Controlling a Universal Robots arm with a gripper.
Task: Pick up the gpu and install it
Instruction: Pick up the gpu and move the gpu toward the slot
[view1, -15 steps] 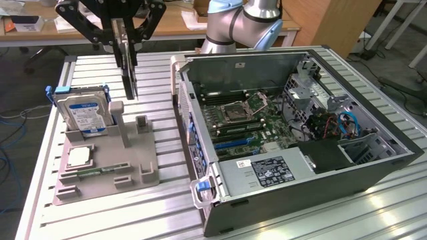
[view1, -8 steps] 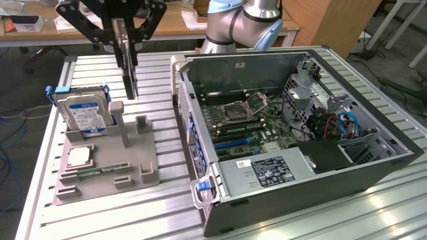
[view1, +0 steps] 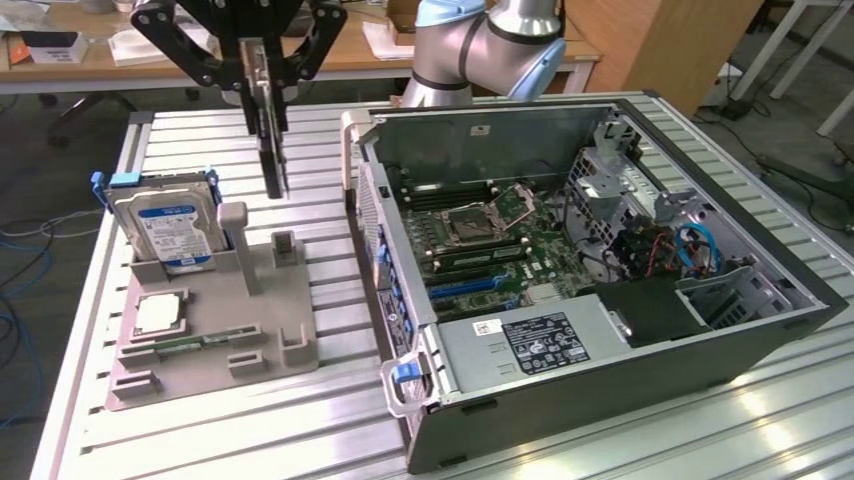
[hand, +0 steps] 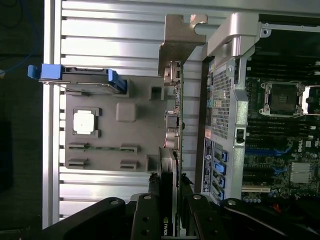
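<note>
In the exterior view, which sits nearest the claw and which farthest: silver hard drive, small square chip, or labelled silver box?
From the claw gripping the thin circuit-board card:
1. Silver hard drive with blue-white label, upright, exterior view's left.
2. Small square silver chip, flat, in front of the drive.
3. Labelled silver box, in the black computer case, exterior view's right.

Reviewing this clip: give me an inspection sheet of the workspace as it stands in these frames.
Surface: slotted aluminium table carrying a grey fixture tray and an open computer case.
Job's things: gpu hangs upright in the gripper, above the tray, apart from the case.
Clutter: hard drive standing in the tray; CPU chip lying flat in it.
Grippers: gripper shut on the gpu.
Cables: blue and red cables inside the case; loose cables on the floor.
Surroundings: wooden desks with papers behind.
</note>
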